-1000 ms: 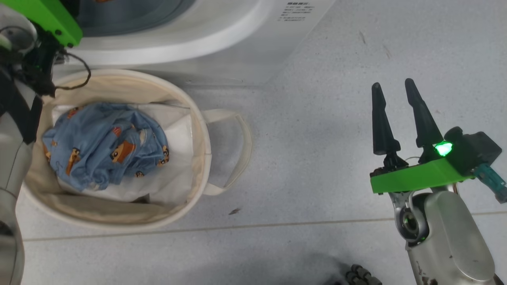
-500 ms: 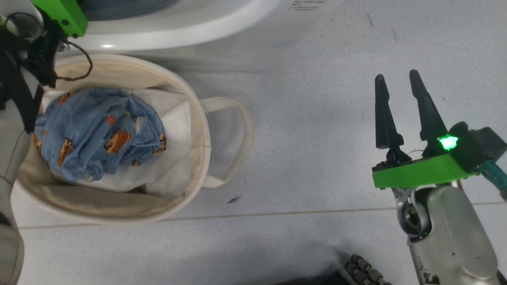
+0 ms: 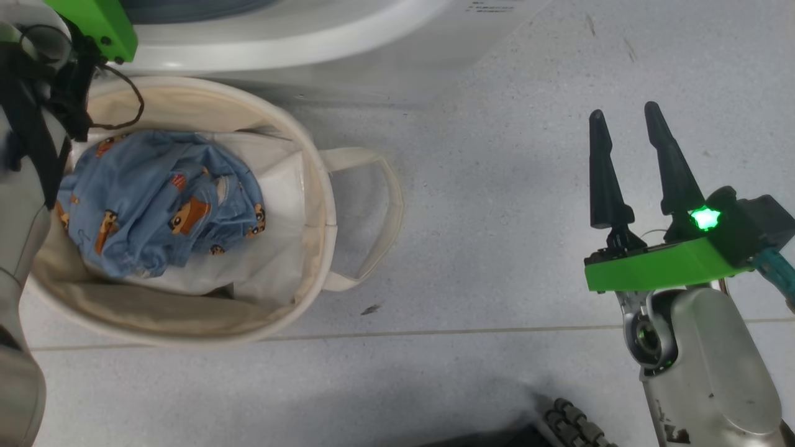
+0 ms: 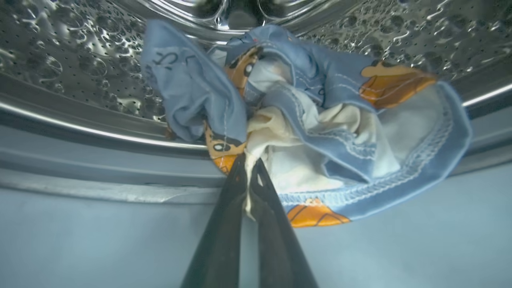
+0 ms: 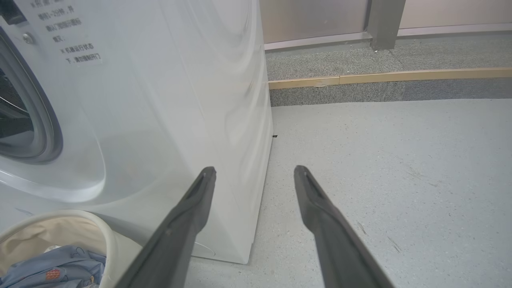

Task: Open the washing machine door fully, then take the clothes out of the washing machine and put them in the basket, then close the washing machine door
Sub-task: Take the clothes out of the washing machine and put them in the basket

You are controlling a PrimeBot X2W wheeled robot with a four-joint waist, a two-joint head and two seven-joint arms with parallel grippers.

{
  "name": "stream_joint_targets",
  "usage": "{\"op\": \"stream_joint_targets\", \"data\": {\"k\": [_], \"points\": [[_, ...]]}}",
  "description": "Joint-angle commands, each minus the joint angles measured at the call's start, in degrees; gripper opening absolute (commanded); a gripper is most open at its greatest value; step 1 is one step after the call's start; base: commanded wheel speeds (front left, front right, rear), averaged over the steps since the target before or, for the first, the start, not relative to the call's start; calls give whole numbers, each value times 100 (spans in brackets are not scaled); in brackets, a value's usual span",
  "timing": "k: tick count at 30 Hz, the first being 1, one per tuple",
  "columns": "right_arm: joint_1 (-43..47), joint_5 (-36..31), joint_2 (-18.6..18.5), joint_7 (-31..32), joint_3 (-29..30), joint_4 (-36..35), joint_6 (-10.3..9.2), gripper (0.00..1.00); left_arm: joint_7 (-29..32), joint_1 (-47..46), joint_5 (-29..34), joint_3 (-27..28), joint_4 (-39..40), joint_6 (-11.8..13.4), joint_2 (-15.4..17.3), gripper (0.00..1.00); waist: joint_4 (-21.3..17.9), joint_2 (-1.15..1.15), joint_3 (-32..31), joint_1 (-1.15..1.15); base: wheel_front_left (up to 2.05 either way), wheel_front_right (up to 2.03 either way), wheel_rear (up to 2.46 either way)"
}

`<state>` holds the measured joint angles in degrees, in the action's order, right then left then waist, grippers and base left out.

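dark and tapered, the two fingers of our left gripper (image 4: 249, 161) rise from 6 o'clock in the left wrist view. they meet at their tips, pinched tight on a cream fold of the blue garment (image 4: 320, 120). the garment bunches outward from that pinch toward 12 and 3 o'clock, light blue with orange-brown cartoon animals and cream-white inner parts. behind it, from 9 through 12 to 2 o'clock, we see the perforated steel drum (image 4: 72, 56). below the drum's lip the grey door seal (image 4: 120, 160) runs across, and the garment lies in front of both at the drum's mouth.

our right gripper (image 3: 625, 112) sits at 3 o'clock in the head view, fingers spread wide with nothing between them. they point toward 12 o'clock over the grey speckled floor (image 3: 497, 217). in the right wrist view the same fingers frame the corner of the white washing machine (image 5: 180, 100), which stands from 9 to 12 o'clock.

at 9 o'clock in the head view the cream basket (image 3: 326, 205) stands on the floor just before the washing machine, one loop handle (image 3: 351, 158) lying toward 3 o'clock. inside it a second blue printed garment (image 3: 161, 198) lies crumpled on a plain white sheet (image 3: 273, 248).
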<state>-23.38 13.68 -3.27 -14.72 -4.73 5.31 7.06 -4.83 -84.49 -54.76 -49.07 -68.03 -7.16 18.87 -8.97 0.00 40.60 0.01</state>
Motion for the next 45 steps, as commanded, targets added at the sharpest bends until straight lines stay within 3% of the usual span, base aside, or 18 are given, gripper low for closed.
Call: {"op": "stream_joint_targets", "data": {"k": [1, 8, 16, 23, 32, 38, 45], "points": [[53, -44, 39, -28, -78, -178, 43, 100, -146, -228, -88, 33, 96, -33, 179, 0, 13, 0, -36, -1, 0, 0, 0], [90, -34, 39, -28, -60, -86, 43, 100, -590, -96, -303, -181, 335, -33, 227, 0, 55, 0, -285, -1, 0, 0, 0], [180, 66, 39, -28, -121, 119, 43, 100, -1007, 425, -332, -476, 1144, -33, 517, 0, 152, 0, -896, -1, 0, 0, 0], [332, 171, 39, -28, -202, 360, 43, 100, -1015, 1543, 411, 606, 2417, -33, 918, 0, 243, 0, -1614, -1, 0, 0, 0], [746, 240, 39, -28, -296, 709, 43, 100, -1016, 3821, 1631, 2387, 4274, 99, 991, 0, 356, 0, -2621, -1, 0, 0, 0], [986, 256, 39, -28, -339, 859, 43, 100, -1016, 5338, 2262, 3097, 5632, 346, 939, 0, 462, 0, -3147, -1, 0, 0, 0], [1142, 290, 35, -28, -408, 973, 43, 100, -1017, 6744, 2541, 3642, 6947, 640, 896, 0, 521, 0, -3537, -1, 0, 0, 0]]}}
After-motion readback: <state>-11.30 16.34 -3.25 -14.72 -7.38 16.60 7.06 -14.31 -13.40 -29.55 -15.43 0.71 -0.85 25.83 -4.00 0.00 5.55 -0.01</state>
